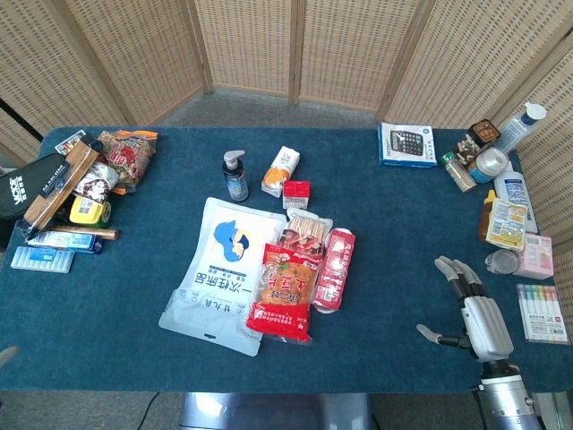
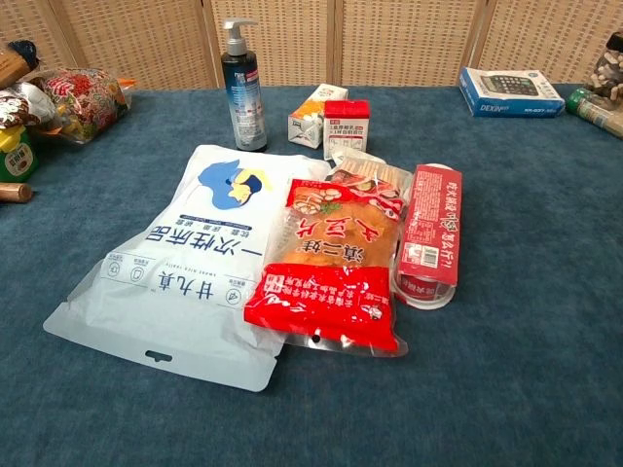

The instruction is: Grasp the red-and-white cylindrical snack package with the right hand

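The red-and-white cylindrical snack package [image 1: 336,270] [image 2: 429,233] lies on its side in the middle of the blue table, its long side against a red snack bag [image 1: 286,294] [image 2: 336,265]. My right hand [image 1: 473,312] hovers low over the table's front right, fingers spread and empty, well to the right of the package. It shows only in the head view. Of my left hand only a fingertip shows, at the left edge of the head view.
A large white pouch [image 1: 215,273] lies left of the red bag. Behind stand a pump bottle [image 1: 235,176], a small carton [image 1: 281,170] and a red box [image 1: 296,193]. A calculator box [image 1: 407,144], bottles [image 1: 515,193] and highlighters [image 1: 542,313] crowd the right edge; snacks [image 1: 125,157] pile up at the left.
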### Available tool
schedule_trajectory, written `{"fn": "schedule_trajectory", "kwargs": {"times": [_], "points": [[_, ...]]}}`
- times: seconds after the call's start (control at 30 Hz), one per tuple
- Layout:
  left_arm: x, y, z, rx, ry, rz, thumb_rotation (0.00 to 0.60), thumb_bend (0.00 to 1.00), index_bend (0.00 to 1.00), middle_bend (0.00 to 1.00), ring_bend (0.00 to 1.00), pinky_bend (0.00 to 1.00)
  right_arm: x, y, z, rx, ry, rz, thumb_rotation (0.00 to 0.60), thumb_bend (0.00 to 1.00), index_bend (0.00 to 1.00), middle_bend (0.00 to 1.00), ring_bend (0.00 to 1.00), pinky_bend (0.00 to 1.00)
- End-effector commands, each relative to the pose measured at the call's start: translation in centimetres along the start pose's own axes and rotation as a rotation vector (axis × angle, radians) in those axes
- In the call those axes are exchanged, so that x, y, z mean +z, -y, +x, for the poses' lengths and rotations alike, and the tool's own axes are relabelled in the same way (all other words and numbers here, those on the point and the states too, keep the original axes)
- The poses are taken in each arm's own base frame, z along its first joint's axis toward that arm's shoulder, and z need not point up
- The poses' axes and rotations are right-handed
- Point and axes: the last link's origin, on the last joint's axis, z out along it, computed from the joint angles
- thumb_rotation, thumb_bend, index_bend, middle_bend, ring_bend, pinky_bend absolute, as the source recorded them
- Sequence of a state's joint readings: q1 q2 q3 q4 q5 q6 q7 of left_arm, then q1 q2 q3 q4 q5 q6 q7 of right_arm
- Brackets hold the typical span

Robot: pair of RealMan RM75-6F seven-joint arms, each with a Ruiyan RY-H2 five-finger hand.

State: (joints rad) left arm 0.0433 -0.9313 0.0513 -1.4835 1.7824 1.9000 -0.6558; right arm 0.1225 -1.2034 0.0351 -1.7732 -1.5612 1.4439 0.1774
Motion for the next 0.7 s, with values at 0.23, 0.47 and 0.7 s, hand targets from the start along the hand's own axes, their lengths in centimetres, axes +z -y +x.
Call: {"fn": "schedule_trajectory", "kwargs": {"times": [0.23,0.47,0.7], "points": [[0.0,-0.1,-0.1,0.003,-0.003,-0.006,0.600,0.06,0.11,0.00,0.00,0.00,0.5,-0.6,-0.5,-0.044,0.045,0.018,0.600,0.00,0.00,0.00,0.00,0.00],[0.4,0.1,-0.3,0.007,-0.004,0.007,0.600,0.06,0.11,0.00,0.00,0.00,6.3,-2.0,-1.1,-0.282,0.167,0.231,0.600,0.00,0.00,0.00,0.00,0.00],[0.8,0.3,-0.7,0.025,-0.001,0.031,0.600,0.06,0.11,0.00,0.00,0.00,11.8,-0.7,-1.9,-0.443,0.208,0.410,0.600,0.00,0.00,0.00,0.00,0.00]]}}
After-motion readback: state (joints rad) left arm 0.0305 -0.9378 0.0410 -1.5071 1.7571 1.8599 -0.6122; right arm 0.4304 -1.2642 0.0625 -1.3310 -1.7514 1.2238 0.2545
